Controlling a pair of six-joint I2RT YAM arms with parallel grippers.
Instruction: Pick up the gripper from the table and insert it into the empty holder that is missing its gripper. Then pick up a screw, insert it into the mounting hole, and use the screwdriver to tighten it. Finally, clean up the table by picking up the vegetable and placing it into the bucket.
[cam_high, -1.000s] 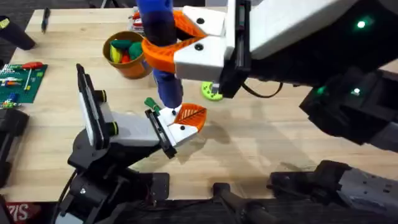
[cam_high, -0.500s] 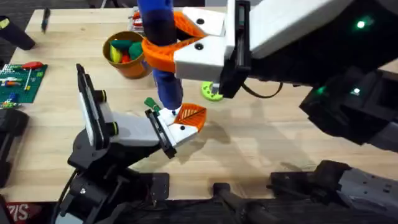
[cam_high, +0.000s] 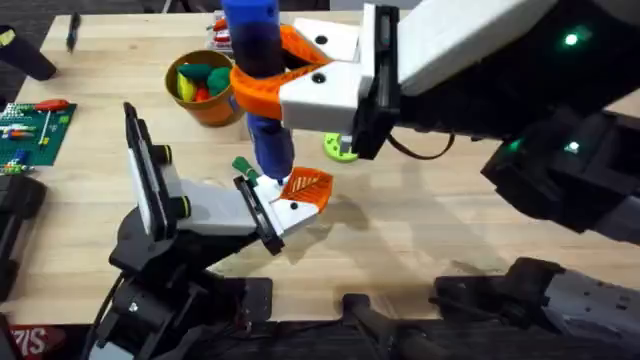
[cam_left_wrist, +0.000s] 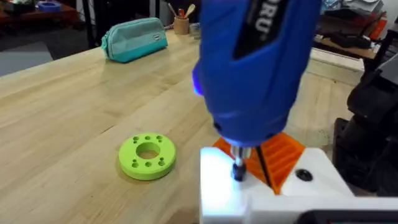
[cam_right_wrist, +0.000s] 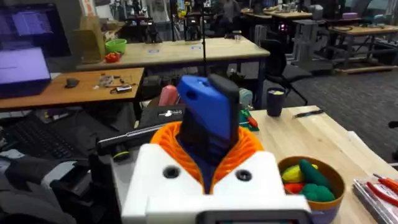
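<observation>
Blue screwdriver (cam_high: 262, 90) upright in right gripper (cam_high: 262, 82) jaws' clasp, tip down on gripper (cam_high: 300, 192), left jaws visible

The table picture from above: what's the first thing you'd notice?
A fat blue electric screwdriver stands upright in the middle, clasped by the right arm's orange-and-white tool. Its tip presses down beside the small orange ribbed finger seated in the white boxy holder. Behind it sits a round orange-brown pot of colourful toy vegetables.
</observation>
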